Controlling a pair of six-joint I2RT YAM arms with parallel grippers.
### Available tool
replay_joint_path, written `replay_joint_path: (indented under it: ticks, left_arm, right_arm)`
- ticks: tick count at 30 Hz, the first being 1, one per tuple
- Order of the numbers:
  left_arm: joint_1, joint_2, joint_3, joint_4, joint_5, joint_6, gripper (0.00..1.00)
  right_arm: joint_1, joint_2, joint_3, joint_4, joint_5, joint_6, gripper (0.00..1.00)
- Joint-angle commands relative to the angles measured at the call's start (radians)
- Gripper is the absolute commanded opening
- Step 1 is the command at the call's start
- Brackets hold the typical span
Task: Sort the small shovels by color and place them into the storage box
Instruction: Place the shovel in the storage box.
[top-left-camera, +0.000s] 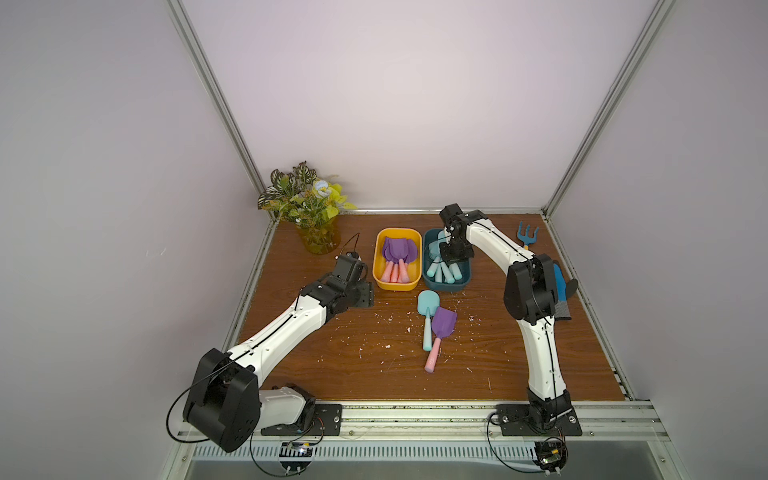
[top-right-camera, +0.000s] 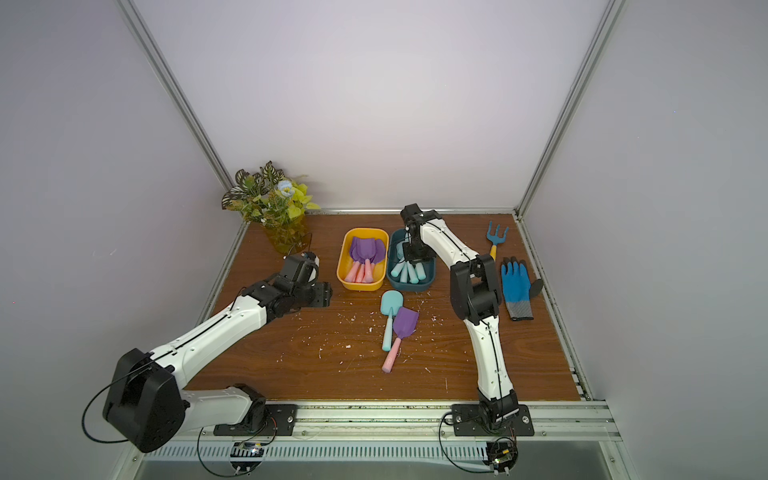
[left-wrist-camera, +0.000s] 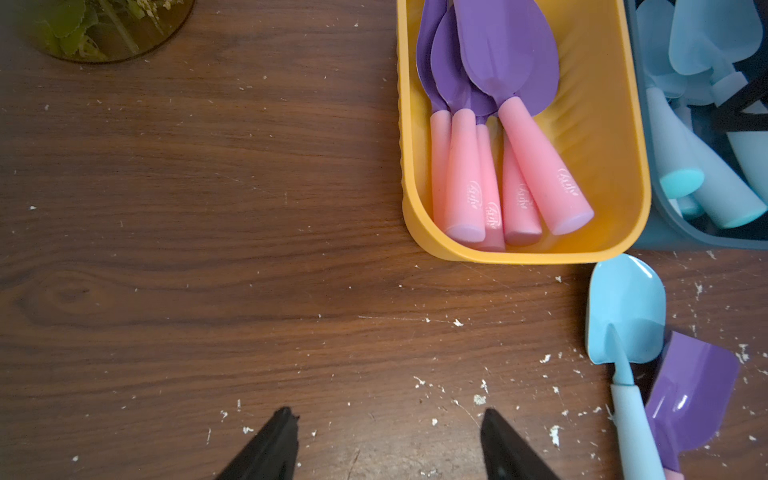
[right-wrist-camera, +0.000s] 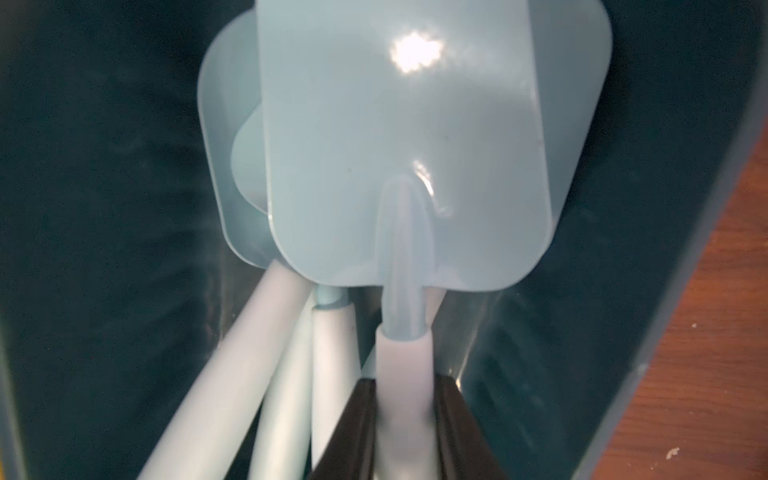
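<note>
Black right hand (right-wrist-camera: 403, 384) clamps a smooth, square-bladed pale-blue plastic shovel (right-wrist-camera: 407, 145).

You see the left box (top-left-camera: 396, 286) and right box (top-left-camera: 446, 286) side by side at the table's (top-left-camera: 332, 353) far middle, shovels (top-left-camera: 400, 253) in both. Nearer lie two loose shovels (top-left-camera: 444, 321), touching. The plant (top-left-camera: 307, 203) stands far left, the rake (top-left-camera: 527, 235) far right, the glove (top-right-camera: 515, 282) just nearer than the rake.

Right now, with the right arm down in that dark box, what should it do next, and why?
Probably open the right gripper. It is shut on the handle of a light-blue shovel that sits inside the teal box over the other blue shovels, so letting go should finish this placement.
</note>
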Motion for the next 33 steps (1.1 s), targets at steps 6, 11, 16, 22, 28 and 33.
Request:
replay_joint_path:
  ticks: [6,11,16,22,28,33]
  left_arm:
    - [0.012,-0.010,-0.007,0.005,-0.001,0.013,0.71]
    - [0.012,-0.011,-0.008,0.003,-0.001,0.013,0.72]
    - [0.012,-0.010,-0.007,0.004,0.001,0.013,0.72]
    - [0.012,-0.011,-0.007,0.004,0.000,0.013,0.72]
    - [0.013,-0.012,-0.008,0.005,0.000,0.013,0.72]
    - [0.014,-0.013,-0.008,0.005,0.000,0.013,0.72]
  right_arm:
    - [-0.011,-0.002,0.020,-0.029,0.018,0.009,0.00]
    - [-0.011,0.011,0.011,-0.029,0.017,0.011,0.05]
    - [-0.014,0.023,0.009,-0.029,0.018,0.012,0.11]
    - [-0.015,0.028,0.010,-0.032,0.020,0.014,0.21]
    - [-0.015,0.007,0.020,-0.041,0.036,0.015,0.32]
    - [-0.015,-0.029,0.034,-0.047,0.058,0.017,0.38]
